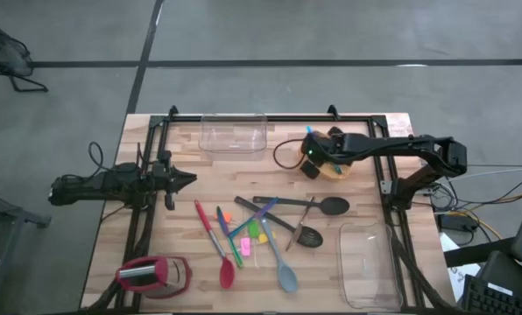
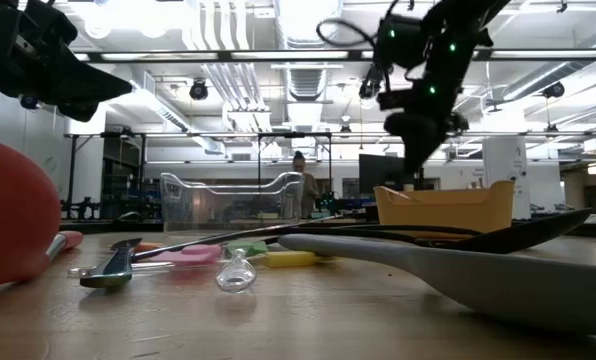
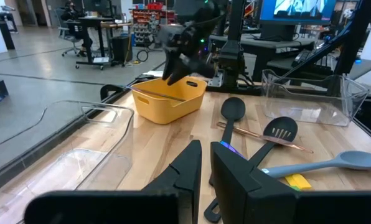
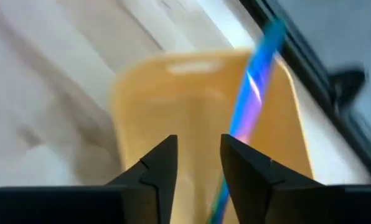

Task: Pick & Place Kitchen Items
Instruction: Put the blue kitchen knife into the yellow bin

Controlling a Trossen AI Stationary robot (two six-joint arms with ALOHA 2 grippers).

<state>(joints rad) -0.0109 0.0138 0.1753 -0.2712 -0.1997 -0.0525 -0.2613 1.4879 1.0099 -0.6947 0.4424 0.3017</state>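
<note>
My right gripper (image 1: 316, 157) hangs open over the orange bowl (image 1: 342, 170), fingers pointing down into it (image 4: 198, 165). A thin blue-purple piece of cutlery (image 4: 254, 81) slants up out of the bowl and passes behind one finger (image 4: 248, 174). The other utensils lie flat on the table's middle: a black spoon (image 1: 331, 206), a black slotted spatula (image 1: 309, 236), a red spatula (image 1: 227, 273), a grey-blue spatula (image 1: 287, 278) and small neon pieces (image 1: 257, 232). My left gripper (image 1: 186, 179) waits shut and empty at the table's left. My right gripper is open over the bowl. The blue-purple cutlery runs close past one finger (image 4: 248, 174), and I cannot tell whether it touches that finger. Nothing lies between the two fingers.
One clear tub (image 1: 234, 133) stands at the far middle and another (image 1: 366, 262) at the near right. A chunky red-and-silver gadget (image 1: 153, 276) sits at the near left. A black frame rail (image 1: 388, 175) runs just right of the bowl.
</note>
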